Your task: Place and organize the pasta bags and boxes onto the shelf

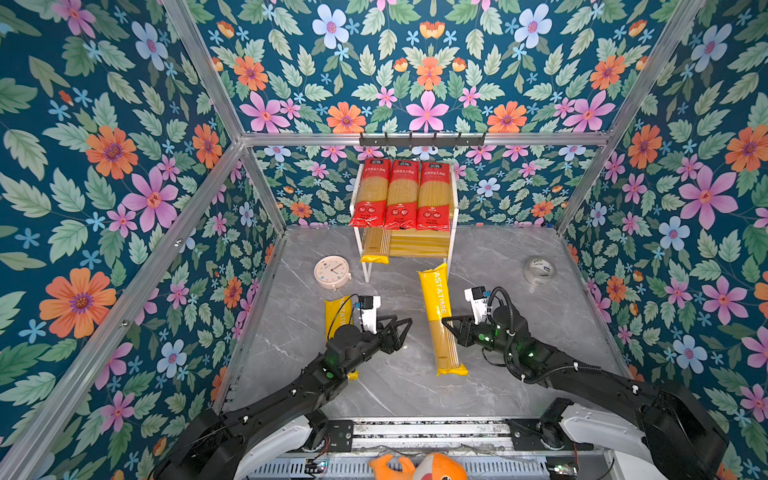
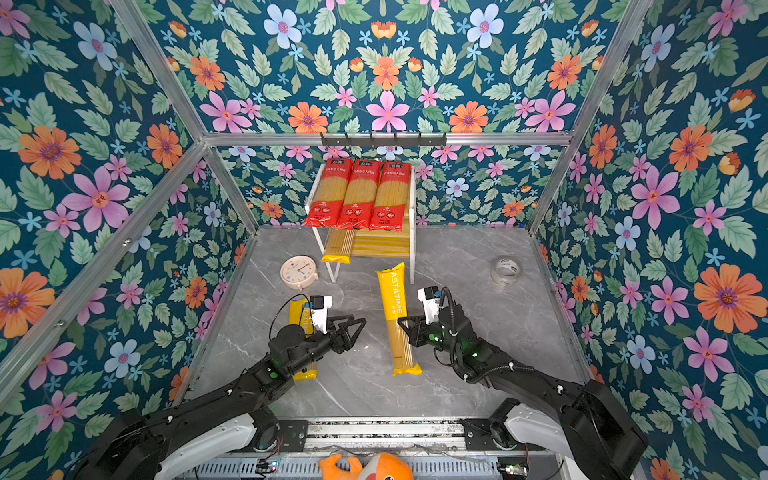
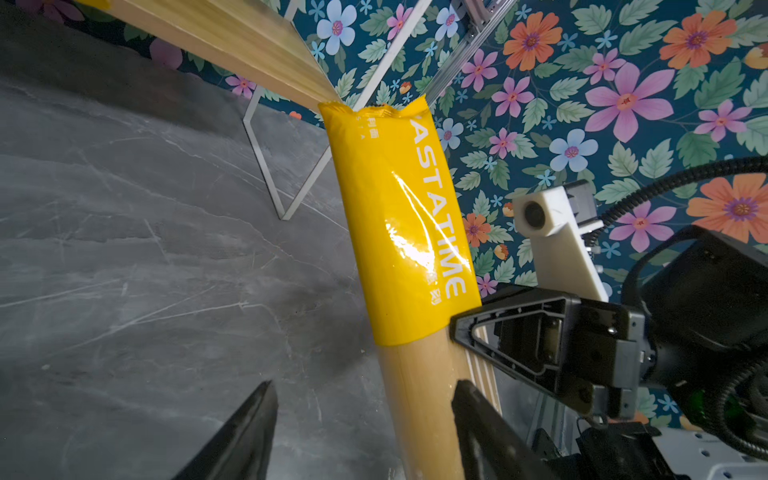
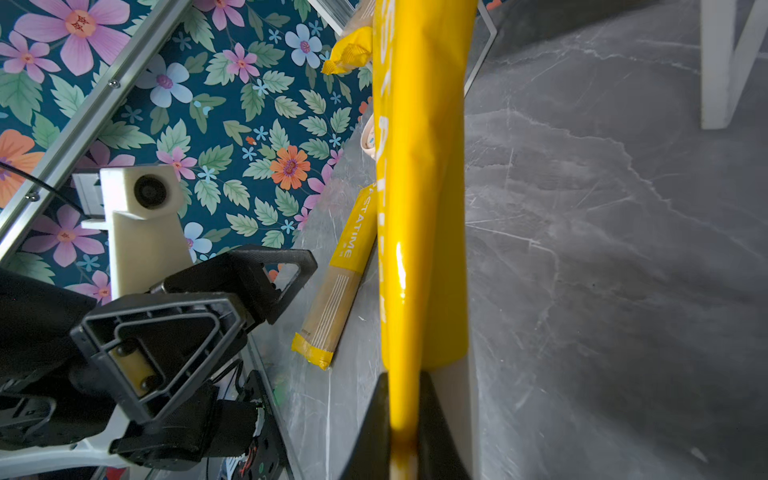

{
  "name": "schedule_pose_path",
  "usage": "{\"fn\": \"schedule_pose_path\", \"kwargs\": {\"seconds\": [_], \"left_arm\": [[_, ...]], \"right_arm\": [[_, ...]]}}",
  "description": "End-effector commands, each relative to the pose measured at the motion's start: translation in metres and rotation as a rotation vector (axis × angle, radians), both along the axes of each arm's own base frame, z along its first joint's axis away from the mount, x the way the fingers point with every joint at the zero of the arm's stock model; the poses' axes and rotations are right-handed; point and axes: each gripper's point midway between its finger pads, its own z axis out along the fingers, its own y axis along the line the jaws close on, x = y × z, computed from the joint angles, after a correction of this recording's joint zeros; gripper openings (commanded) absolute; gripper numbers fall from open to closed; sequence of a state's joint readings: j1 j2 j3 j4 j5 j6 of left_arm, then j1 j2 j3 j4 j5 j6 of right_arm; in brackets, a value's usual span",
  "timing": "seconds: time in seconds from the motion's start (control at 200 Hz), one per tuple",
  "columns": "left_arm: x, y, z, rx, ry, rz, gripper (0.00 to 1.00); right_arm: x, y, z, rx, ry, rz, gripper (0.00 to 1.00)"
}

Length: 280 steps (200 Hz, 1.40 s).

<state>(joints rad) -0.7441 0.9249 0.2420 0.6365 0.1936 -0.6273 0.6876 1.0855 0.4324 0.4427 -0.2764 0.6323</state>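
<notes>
Red packets (image 1: 402,194) fill the shelf (image 1: 424,245) top, first yellow (image 1: 375,246) below. My right gripper (image 1: 449,328) pinches second yellow (image 1: 435,303); left gripper (image 1: 406,332) gapes empty, third yellow (image 1: 336,311) waiting.

White capitals run along the centre yellow packet (image 1: 439,305), and "ASTATIME" reads clearly in both top views and from the left wrist. The left yellow packet (image 4: 347,245) bears the same lettering, with "STATIME" showing. The red packets (image 1: 402,195) carry white characters, too small to read. The clock (image 1: 331,272) numerals and the tape roll (image 1: 538,270) label are illegible.
</notes>
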Motion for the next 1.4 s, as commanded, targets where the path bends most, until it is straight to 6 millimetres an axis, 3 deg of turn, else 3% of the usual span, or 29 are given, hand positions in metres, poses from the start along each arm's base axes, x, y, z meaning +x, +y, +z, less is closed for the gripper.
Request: {"fn": "schedule_pose_path", "kwargs": {"seconds": [0.0,0.105,0.285,0.435,0.59,0.91,1.135,1.235,1.395], "left_arm": [[-0.004,-0.001,0.028,-0.028,-0.130,-0.026,0.72],[-0.013,-0.003,0.038,-0.075,-0.173,-0.059,0.75],[-0.022,-0.018,0.028,-0.077,-0.140,-0.140,0.76],[-0.027,-0.031,0.036,-0.115,-0.146,-0.196,0.78],[-0.034,-0.041,0.045,-0.179,-0.151,-0.254,0.79],[-0.046,-0.055,0.069,-0.258,-0.199,-0.357,0.71],[-0.049,-0.061,0.073,-0.260,-0.204,-0.397,0.41],[-0.046,-0.062,0.075,-0.258,-0.199,-0.388,0.29],[-0.041,-0.058,0.077,-0.262,-0.191,-0.353,0.27]], "right_arm": [[-0.001,0.006,0.054,0.105,-0.207,0.041,0.00],[-0.008,0.006,0.070,0.151,-0.253,0.067,0.00],[-0.012,0.012,0.100,0.216,-0.323,0.110,0.00],[-0.013,0.020,0.135,0.303,-0.365,0.150,0.00],[-0.015,0.029,0.153,0.358,-0.385,0.200,0.00],[-0.024,0.045,0.160,0.421,-0.375,0.293,0.00],[-0.011,0.044,0.143,0.382,-0.295,0.232,0.00],[-0.008,0.041,0.134,0.367,-0.267,0.204,0.16],[-0.003,0.031,0.106,0.313,-0.170,0.151,0.49]]}}
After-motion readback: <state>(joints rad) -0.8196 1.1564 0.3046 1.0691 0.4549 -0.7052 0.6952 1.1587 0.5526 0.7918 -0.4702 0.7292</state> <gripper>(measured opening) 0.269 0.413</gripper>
